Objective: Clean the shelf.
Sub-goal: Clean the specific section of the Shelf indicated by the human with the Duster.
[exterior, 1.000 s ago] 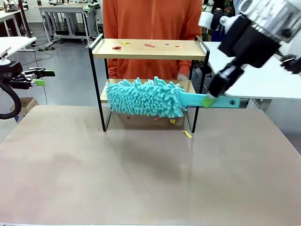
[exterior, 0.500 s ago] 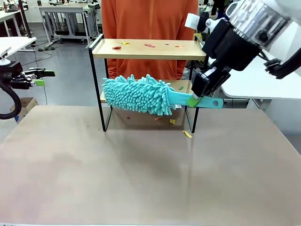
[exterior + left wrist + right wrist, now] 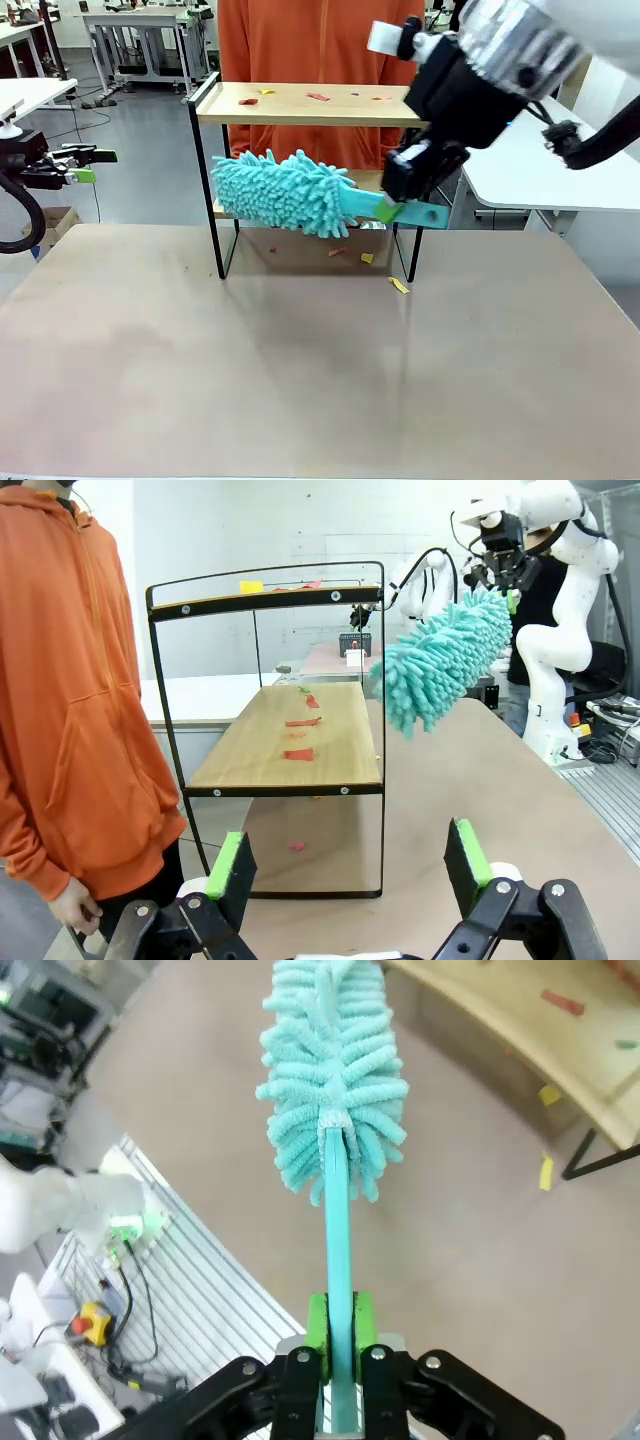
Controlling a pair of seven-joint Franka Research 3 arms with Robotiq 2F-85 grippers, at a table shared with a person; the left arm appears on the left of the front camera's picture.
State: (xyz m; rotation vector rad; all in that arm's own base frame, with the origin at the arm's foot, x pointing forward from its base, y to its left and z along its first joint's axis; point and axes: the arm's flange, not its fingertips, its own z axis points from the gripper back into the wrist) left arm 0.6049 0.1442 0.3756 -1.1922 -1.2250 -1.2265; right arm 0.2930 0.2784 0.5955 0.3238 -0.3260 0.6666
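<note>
The shelf (image 3: 320,104) stands on the far half of the tabletop (image 3: 300,380), two light wooden boards on a thin black frame. Small red and yellow scraps (image 3: 318,97) lie scattered on its top board. In the left wrist view the shelf (image 3: 290,745) shows its lower board, with a few red scraps (image 3: 298,753) along it. On the table just in front of the shelf's right legs lie some yellow bits (image 3: 399,285).

A teal chenille duster (image 3: 285,193) is held across the front of the shelf, at a height between the two boards. Its fluffy head covers most of the lower board's front edge and its flat handle (image 3: 415,211) runs out past the shelf's right post. From the left wrist view the duster head (image 3: 445,655) hangs in the air just off the shelf's open front side; whether it touches the frame I cannot tell.

The right gripper (image 3: 390,208) is clamped on the duster's handle beside the shelf's right post. Its own camera shows the green pads of the right gripper (image 3: 340,1325) pressed on both sides of the handle, and the head (image 3: 335,1080) reaching away toward the shelf's board (image 3: 560,1030).

The left gripper (image 3: 95,165) sits well left of the shelf, off the table; its fingers stand wide apart with nothing between them (image 3: 350,865).

Behind the shelf stands a person in an orange hoodie (image 3: 320,40), one hand (image 3: 75,908) hanging down.
</note>
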